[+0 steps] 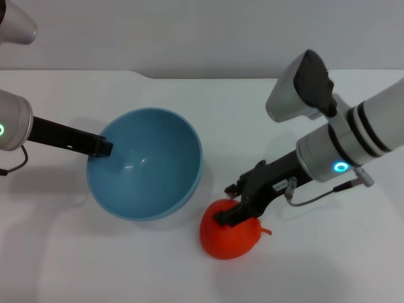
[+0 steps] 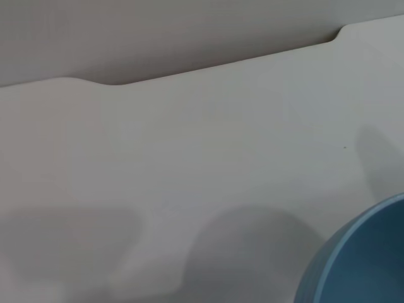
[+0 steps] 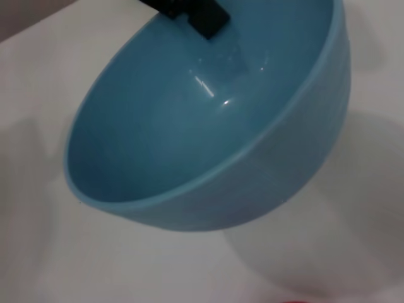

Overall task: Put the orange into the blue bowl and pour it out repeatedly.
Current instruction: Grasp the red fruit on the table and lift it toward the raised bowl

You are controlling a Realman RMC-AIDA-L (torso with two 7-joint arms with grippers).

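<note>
The right end effector (image 1: 235,203) sits on top of the orange (image 1: 228,237), its dark fingers pressing the fruit's upper side; whether they pinch it firmly cannot be told. The orange rests on the worktop (image 1: 328,265) toward the near edge, just beside the blue bowl (image 1: 148,189) and outside it. The left end effector (image 1: 101,149) pinches the bowl's rim on the side toward the worktop's left edge and holds the bowl tipped, its mouth turned toward the orange.

As a judgement, the bowl is empty, so the fruit is poured out or not yet placed; lifting it in and tipping again remain.

The head view alone shows the orange, both arms and the grips. The right wrist view shows the bowl's glossy, empty inside from close by, with the left end effector's dark finger over the rim. The left wrist view shows bare worktop, its far edge, and only a sliver of the bowl.
</note>
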